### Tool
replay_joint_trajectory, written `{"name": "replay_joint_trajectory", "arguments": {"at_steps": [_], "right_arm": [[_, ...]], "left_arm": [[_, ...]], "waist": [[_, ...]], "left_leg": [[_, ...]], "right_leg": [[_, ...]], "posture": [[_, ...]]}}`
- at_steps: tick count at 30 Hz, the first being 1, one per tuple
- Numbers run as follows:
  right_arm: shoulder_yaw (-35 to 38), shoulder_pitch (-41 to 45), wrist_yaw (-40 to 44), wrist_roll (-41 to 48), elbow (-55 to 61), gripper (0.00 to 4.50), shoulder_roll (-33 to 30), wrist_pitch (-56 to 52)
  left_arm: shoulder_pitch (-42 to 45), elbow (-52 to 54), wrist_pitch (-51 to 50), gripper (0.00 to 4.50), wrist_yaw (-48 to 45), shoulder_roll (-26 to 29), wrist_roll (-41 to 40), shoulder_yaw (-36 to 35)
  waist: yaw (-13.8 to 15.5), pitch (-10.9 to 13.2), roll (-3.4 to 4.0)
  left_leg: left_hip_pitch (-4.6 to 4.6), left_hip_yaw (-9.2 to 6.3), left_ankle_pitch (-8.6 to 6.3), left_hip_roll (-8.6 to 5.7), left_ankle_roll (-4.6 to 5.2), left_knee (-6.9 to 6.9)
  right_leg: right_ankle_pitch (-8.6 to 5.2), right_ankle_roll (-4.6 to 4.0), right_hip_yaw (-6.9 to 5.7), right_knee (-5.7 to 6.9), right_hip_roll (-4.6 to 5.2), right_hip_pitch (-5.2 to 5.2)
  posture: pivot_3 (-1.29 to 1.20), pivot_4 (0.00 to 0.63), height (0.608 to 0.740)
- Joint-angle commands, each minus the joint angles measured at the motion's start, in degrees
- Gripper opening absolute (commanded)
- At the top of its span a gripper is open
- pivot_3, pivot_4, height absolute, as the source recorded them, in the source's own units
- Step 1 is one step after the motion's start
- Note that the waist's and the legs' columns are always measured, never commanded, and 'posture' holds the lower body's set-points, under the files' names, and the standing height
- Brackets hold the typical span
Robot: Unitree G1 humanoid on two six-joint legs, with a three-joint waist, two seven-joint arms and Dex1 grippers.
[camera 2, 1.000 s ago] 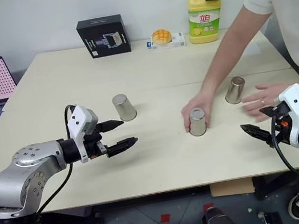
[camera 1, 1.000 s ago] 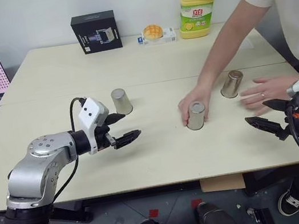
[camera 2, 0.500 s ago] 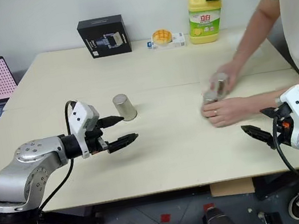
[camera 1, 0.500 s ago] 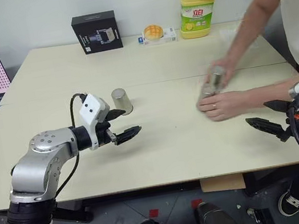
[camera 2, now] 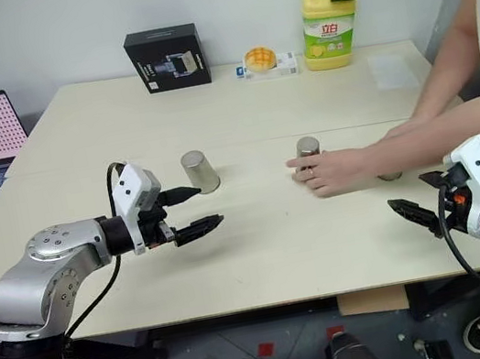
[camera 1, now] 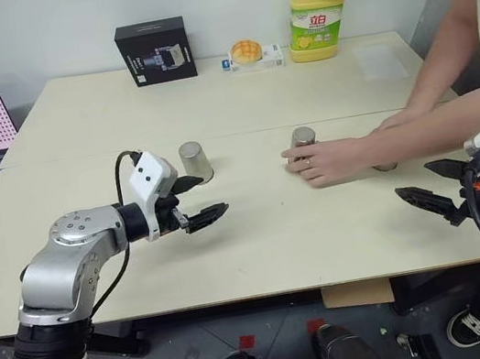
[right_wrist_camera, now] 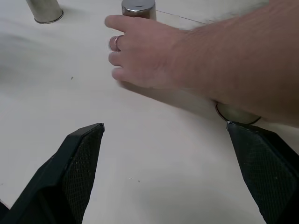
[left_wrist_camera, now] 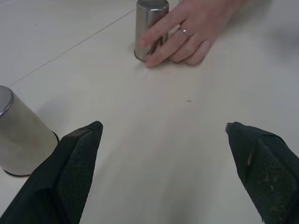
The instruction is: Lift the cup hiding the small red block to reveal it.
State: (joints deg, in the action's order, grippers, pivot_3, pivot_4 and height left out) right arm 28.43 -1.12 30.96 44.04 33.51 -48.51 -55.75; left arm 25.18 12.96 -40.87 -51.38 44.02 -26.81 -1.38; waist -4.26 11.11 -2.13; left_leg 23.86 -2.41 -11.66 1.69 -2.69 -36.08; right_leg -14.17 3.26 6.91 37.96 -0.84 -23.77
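Cups, three of them, steel and upside down, stand on the tabletop (camera 1: 262,250), and none is lifted, so you have the whole task ahead. You cannot see the small red block; presumably it sits under one cup, and nothing shows which. The left cup (camera 1: 195,162) stands alone, just beyond your left gripper (camera 1: 199,200), whose jaws are spread wide and empty. A person's hand (camera 1: 325,162) touches the middle cup (camera 1: 302,138), and the person's forearm covers most of the third cup (camera 2: 390,176), further right. Your right gripper (camera 1: 434,183) hovers at the near right edge, jaws wide apart, holding nothing. Each cup looks plain, shiny, slightly tapered.
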Motion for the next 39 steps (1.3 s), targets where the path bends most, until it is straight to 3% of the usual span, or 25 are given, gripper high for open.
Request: {"name": "replay_joint_trajectory", "arguments": {"at_steps": [1,10,16,21,27,39], "right_arm": [[0.4,-0.22,-0.12,-0.46,0.91,4.45,-0.24,0.91],[-8.58,1.85,-6.67,-10.0,-4.07,4.45,6.6,6.53],[-14.78,11.44,-9.55,-16.52,-15.83,4.45,12.53,12.7],[-18.76,22.47,-10.58,-23.17,-32.61,4.45,16.19,20.9],[-20.0,32.4,-12.31,-28.8,-48.39,4.45,18.84,27.79],[-18.73,41.08,-13.96,-32.72,-66.58,4.45,21.25,38.28]], "left_arm": [[-0.19,2.66,-0.23,4.5,0.0,0.57,-0.8,-1.06],[1.68,6.0,-2.94,4.5,-1.86,-1.51,-3.75,2.22],[7.08,2.93,1.41,4.5,-1.5,-8.06,-1.0,7.28],[10.51,-1.43,8.94,4.5,-0.78,-13.98,4.5,12.78],[11.97,-3.58,11.68,4.5,1.86,-19.47,6.63,13.34],[9.66,-0.43,9.99,4.5,3.5,-20.05,6.26,12.78]], "waist": [[0.0,0.0,0.0],[-0.03,-0.03,-0.04],[-0.13,-0.03,-0.03],[-0.36,-0.04,0.0],[-0.46,-0.02,0.04],[-0.65,-0.03,0.05]], "left_leg": [[0.0,0.0,0.0,0.0,0.0,0.0],[-0.01,0.0,0.0,-0.01,0.0,-0.02],[-0.1,0.02,0.01,0.01,0.0,-0.08],[-0.12,0.03,0.01,-0.03,0.02,-0.06],[-0.05,0.03,0.01,-0.03,0.02,-0.02],[-0.08,0.03,0.02,-0.04,0.03,-0.03]], "right_leg": [[0.0,0.0,0.0,0.0,0.0,0.0],[0.0,0.0,0.01,0.0,0.0,0.02],[0.02,0.03,0.02,0.01,-0.04,0.09],[0.17,0.28,0.06,0.0,-0.03,0.14],[0.22,0.35,0.06,0.01,-0.04,0.07],[0.25,0.39,0.09,0.06,-0.04,0.09]], "posture": [[0.0,0.15,0.74],[0.0,0.15,0.74],[0.0,0.15,0.74],[0.0,0.15,0.74],[0.0,0.15,0.74],[0.0,0.15,0.74]]}}
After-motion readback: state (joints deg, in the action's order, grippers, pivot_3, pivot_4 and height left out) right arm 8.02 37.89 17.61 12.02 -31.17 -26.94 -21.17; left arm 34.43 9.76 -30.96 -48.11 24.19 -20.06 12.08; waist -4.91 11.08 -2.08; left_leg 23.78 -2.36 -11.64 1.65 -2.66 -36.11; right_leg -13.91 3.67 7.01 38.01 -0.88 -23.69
